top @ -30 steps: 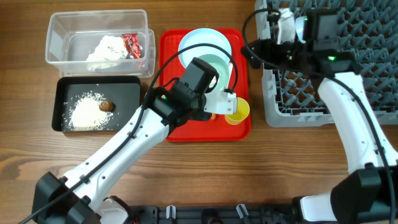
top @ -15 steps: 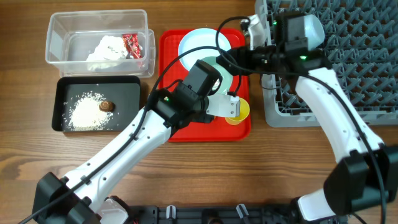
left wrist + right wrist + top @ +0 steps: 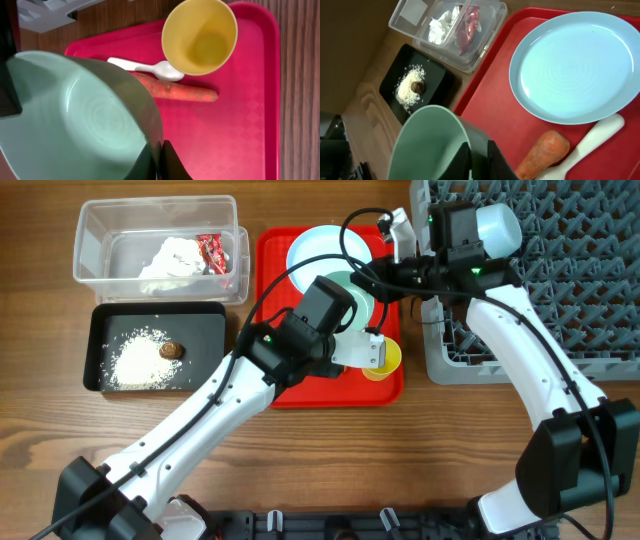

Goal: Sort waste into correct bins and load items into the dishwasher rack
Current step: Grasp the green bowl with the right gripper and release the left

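Observation:
A pale blue-green bowl (image 3: 352, 292) hangs over the red tray (image 3: 285, 385), its opening facing up. My left gripper (image 3: 161, 162) is shut on its rim, one finger inside the wall and one outside. My right gripper (image 3: 480, 161) is shut on the rim (image 3: 427, 145) too, reaching in from the rack side (image 3: 388, 278). The pale blue plate (image 3: 575, 65) lies at the tray's far end. Near the front of the tray are the yellow cup (image 3: 200, 35), the white spoon (image 3: 150, 70) and the orange carrot (image 3: 175, 91). The grey dishwasher rack (image 3: 560, 290) stands at the right.
At the back left, the clear bin (image 3: 92, 240) holds white tissue (image 3: 175, 258) and a red wrapper (image 3: 212, 252). In front of it, the black bin (image 3: 205, 325) holds rice (image 3: 135, 360) and a brown lump (image 3: 172, 350). Cables loop above the tray between the two arms.
My right arm has swung left from over the rack to the tray and closed its open jaws on the bowl's rim. The left arm has kept its grip and barely moved.

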You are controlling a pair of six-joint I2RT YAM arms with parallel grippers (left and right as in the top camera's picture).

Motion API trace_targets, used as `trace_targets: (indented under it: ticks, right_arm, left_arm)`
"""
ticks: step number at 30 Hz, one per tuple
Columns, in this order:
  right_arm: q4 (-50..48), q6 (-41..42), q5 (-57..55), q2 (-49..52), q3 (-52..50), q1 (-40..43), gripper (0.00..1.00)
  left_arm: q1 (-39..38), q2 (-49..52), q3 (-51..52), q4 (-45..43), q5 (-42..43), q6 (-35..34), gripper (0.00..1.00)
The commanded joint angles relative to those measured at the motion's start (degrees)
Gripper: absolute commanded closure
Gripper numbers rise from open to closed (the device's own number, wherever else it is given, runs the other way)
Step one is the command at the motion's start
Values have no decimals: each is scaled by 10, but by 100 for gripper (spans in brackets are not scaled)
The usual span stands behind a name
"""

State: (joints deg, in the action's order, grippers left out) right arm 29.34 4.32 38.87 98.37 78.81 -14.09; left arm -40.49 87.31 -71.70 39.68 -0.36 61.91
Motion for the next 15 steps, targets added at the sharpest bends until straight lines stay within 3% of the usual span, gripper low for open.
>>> trace_targets:
  ticks: [1, 8, 10, 11, 13, 15]
  right_arm:
    - [2, 2, 13, 5, 3, -2, 96]
    - [23, 2, -57, 5, 3, -2, 96]
    - [25, 2, -75, 5, 3, -2, 96]
    - [25, 2, -83, 5, 3, -2, 96]
    - [24, 2, -94, 5, 3, -2, 96]
    - [24, 2, -95, 5, 3, -1, 96]
  left_arm:
    - [-2, -10, -3, 0, 9, 7, 96]
    - [-2, -10, -3, -1, 9, 7, 96]
    - [-2, -10, -3, -1, 9, 7, 85]
    - [-2, -10, -3, -1, 9, 7, 69]
    - [-2, -10, -3, -1, 9, 7, 0]
    - [-2, -10, -3, -1, 9, 5, 0]
